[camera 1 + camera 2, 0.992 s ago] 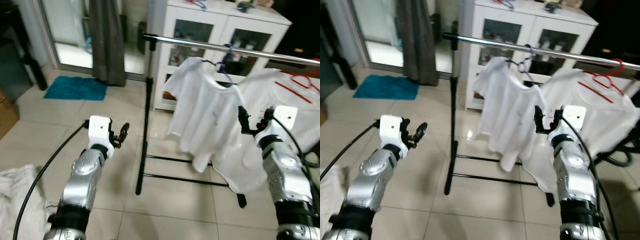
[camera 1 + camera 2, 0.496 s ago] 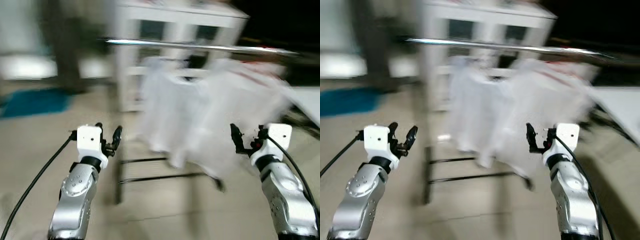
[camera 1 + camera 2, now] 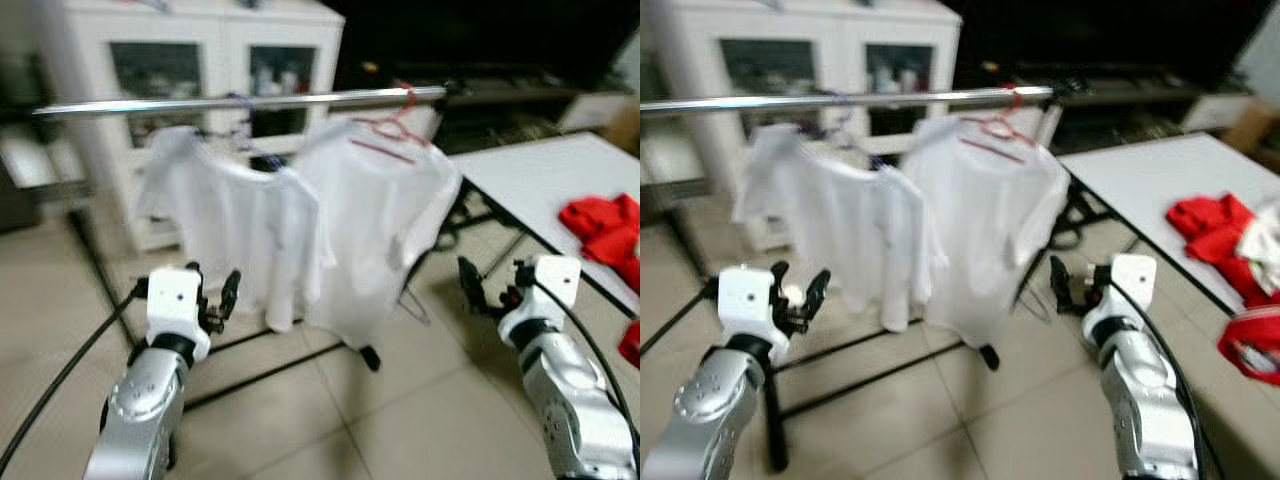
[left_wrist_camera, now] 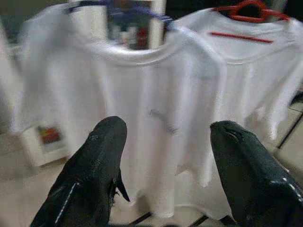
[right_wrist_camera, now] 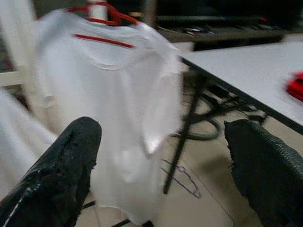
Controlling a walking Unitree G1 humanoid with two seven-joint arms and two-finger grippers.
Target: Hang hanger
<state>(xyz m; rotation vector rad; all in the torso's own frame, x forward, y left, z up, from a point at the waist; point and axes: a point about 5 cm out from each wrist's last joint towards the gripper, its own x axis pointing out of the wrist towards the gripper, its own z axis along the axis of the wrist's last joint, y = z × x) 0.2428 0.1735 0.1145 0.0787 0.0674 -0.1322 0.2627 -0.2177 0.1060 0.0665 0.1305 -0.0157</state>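
Note:
A silver rail (image 3: 240,101) on a black stand carries two white T-shirts. One shirt (image 3: 235,225) hangs on a blue hanger (image 3: 240,104), the other (image 3: 375,215) on a red hanger (image 3: 385,125). My left gripper (image 3: 212,296) is open and empty, held low in front of the blue-hanger shirt (image 4: 142,118). My right gripper (image 3: 490,285) is open and empty too, to the right of the red-hanger shirt (image 5: 109,109) and clear of it. The red hanger (image 5: 102,19) shows at that shirt's collar.
A white table (image 3: 545,175) stands at the right with red clothes (image 3: 605,225) on it. A white glass-door cabinet (image 3: 190,60) is behind the rail. The rack's black base bars (image 3: 270,365) lie on the tiled floor (image 3: 400,430) between my arms.
The camera has swung to the right: the rack has shifted left in the picture and the white table with red clothes has come into sight. Both grippers stay open and empty.

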